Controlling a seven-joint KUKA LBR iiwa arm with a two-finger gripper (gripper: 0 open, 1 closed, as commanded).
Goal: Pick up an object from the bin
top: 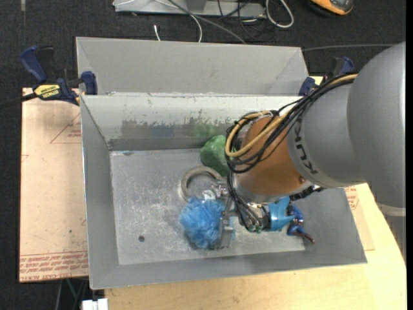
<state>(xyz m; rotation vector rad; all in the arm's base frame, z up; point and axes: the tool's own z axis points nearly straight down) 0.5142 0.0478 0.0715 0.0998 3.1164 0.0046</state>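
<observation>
In the bin's front middle: blue mesh pouf (201,223), soft, ruffled, roundish, with no clear long axis.
Gripper (226,223): just beside the pouf, which lies toward the view's left of it; whether apart or together cannot be told.
Behind the pouf: grey ring (191,178); green lump (213,151).
Bin (139,199): scuffed grey metal.
</observation>
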